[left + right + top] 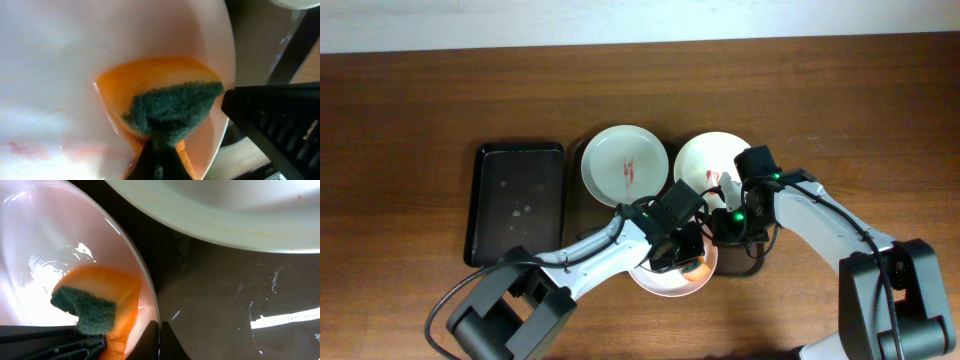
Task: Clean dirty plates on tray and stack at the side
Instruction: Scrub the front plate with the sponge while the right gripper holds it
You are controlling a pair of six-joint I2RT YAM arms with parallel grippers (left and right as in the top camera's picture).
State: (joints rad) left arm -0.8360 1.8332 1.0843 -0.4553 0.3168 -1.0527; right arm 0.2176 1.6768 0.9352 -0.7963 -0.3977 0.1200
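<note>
Three white plates show overhead. One with a red smear (pixel 625 165) and one beside it (pixel 708 160) lie on the dark brown tray (pixel 578 205). The third plate (pixel 665 282) is at the tray's front. My left gripper (pixel 682 250) is shut on an orange sponge with a green scouring pad (pixel 170 107) and presses it onto this plate (pixel 60 60), fingertips low in the left wrist view (pixel 159 162). My right gripper (pixel 718 228) is shut on this plate's rim (pixel 155 315), its fingers pinching it (pixel 160 340). The sponge also shows in the right wrist view (pixel 100 305).
A smaller black tray (pixel 515 200) lies left of the brown tray. The brown tray's wet floor (pixel 225 305) and the edge of another plate (pixel 225 210) show in the right wrist view. The two arms are close together over the tray's front right.
</note>
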